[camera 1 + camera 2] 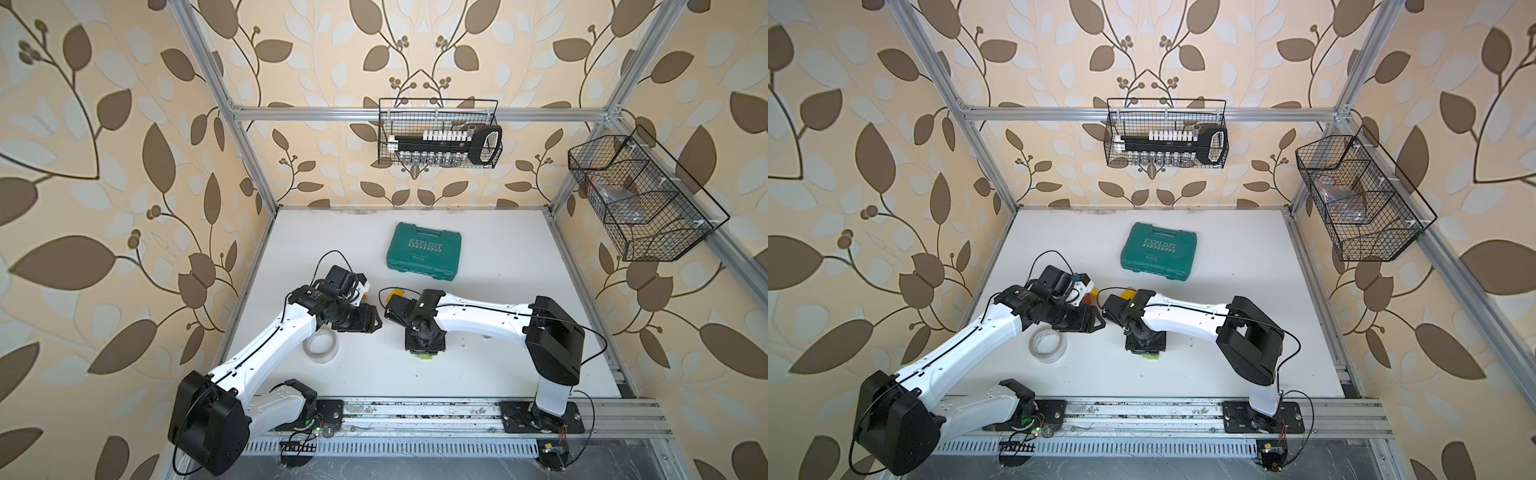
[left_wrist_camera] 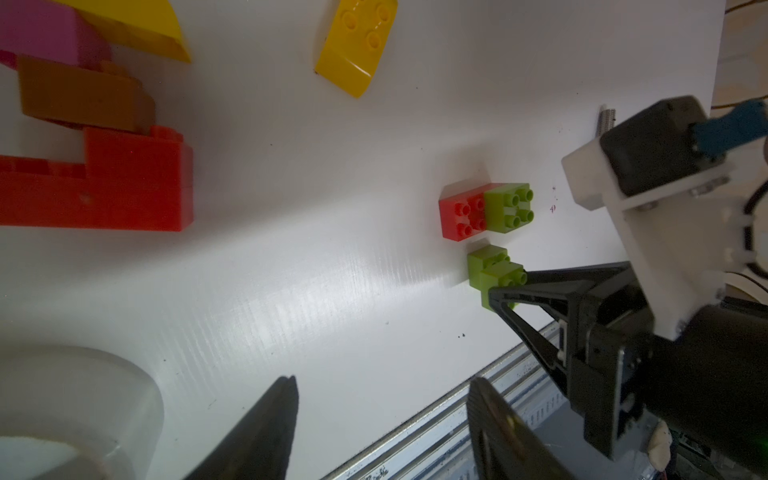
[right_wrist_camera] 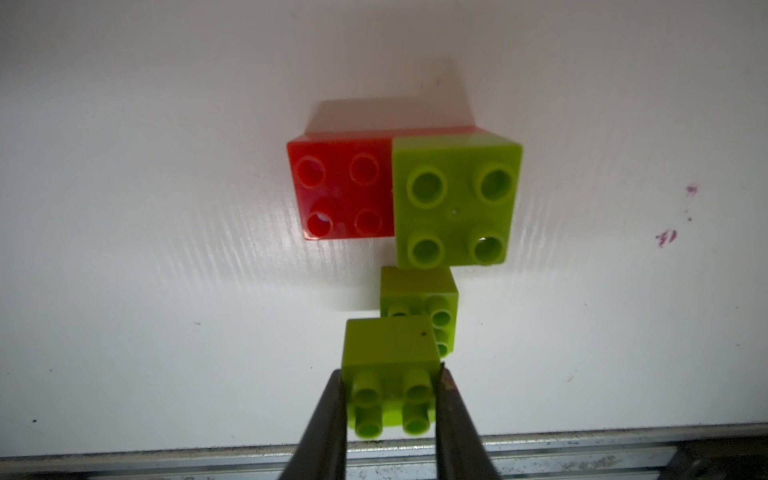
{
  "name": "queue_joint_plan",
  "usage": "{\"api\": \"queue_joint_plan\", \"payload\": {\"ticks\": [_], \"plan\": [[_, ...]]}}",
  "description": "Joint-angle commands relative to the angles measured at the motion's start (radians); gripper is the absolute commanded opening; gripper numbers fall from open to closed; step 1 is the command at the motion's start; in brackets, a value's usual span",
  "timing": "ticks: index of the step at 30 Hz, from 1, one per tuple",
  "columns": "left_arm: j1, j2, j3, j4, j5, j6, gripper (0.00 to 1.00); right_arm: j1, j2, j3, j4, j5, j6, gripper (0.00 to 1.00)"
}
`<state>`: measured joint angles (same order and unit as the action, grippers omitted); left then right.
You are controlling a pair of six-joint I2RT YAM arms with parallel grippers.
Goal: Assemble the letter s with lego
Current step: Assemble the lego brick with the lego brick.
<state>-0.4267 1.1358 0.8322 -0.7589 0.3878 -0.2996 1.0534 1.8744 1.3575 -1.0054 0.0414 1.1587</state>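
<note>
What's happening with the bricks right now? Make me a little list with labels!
Right gripper: jaws shut on held green brick
Left gripper: jaws open, empty
Lying green brick: on its side, right beside the held one
Top green brick: on one end of red brick
Elsewhere: yellow brick, tape, case

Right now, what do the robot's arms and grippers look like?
The left arm and right arm have white link shells between bulky black joint housings, with a thin black cable along each. The left gripper and right gripper have slim black tapering fingers. A white bracket carries the right arm's black wrist camera.
</note>
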Motion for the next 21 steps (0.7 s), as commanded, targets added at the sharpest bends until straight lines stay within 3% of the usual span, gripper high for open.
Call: {"api": "queue_joint_plan", "payload": {"ticks": [1,21], "plan": [[-0.007,-0.021,0.013,-0.014,-0.004,-0.005,0.67,-0.001,0.032,0.024,-0.009,0.011,-0.006,0.16],[-0.007,-0.019,0.012,-0.016,-0.005,-0.006,0.67,0.020,0.068,-0.017,0.020,-0.010,-0.004,0.15]]}}
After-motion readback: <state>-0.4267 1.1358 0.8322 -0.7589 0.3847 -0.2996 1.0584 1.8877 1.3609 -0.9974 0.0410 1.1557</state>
